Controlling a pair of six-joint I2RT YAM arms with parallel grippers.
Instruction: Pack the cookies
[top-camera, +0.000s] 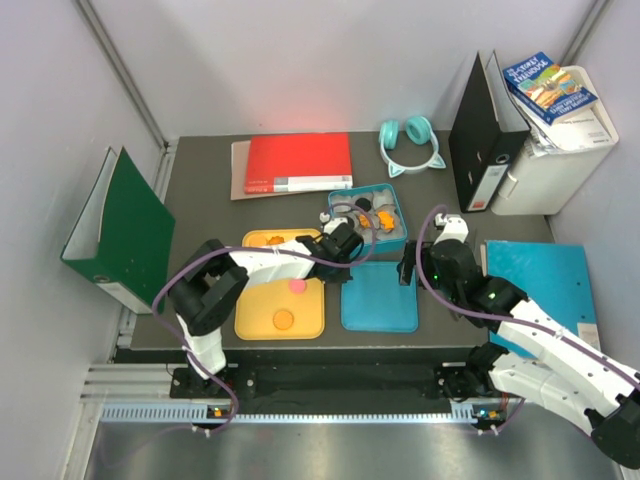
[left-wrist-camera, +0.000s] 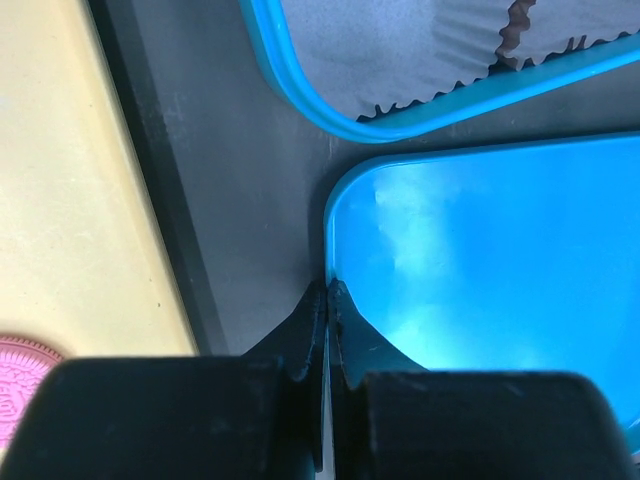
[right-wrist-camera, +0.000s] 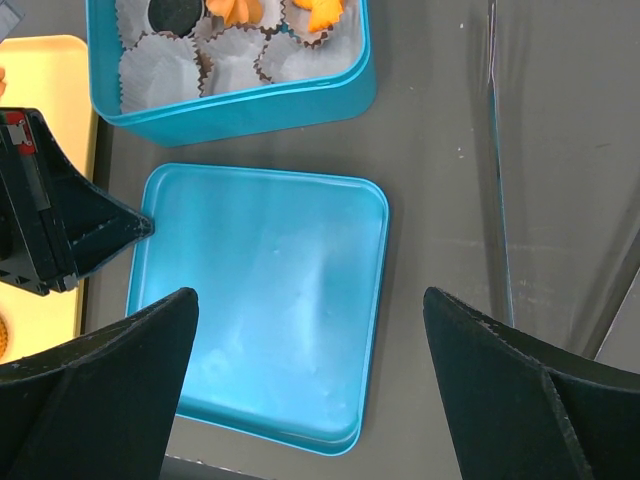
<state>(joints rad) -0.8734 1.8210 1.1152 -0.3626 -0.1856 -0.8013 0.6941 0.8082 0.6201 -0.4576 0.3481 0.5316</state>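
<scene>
On the tray (top-camera: 258, 300), a pink cookie (top-camera: 297, 285) and an orange cookie (top-camera: 284, 320) are lying flat, faces up. Being round, they are showing no long axis. More are sitting in the tin (right-wrist-camera: 250, 105). The left hand (left-wrist-camera: 327, 300) is pinching shut on the lid's rim, tips touching the lid (right-wrist-camera: 270, 290) corner. The right hand (right-wrist-camera: 310, 295) is hovering wide open and empty above the lid.

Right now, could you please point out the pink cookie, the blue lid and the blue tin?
pink cookie (top-camera: 297, 285): top view, its centre.
blue lid (right-wrist-camera: 270, 300): right wrist view, middle of its flat face.
blue tin (right-wrist-camera: 240, 110): right wrist view, its near side wall.
</scene>
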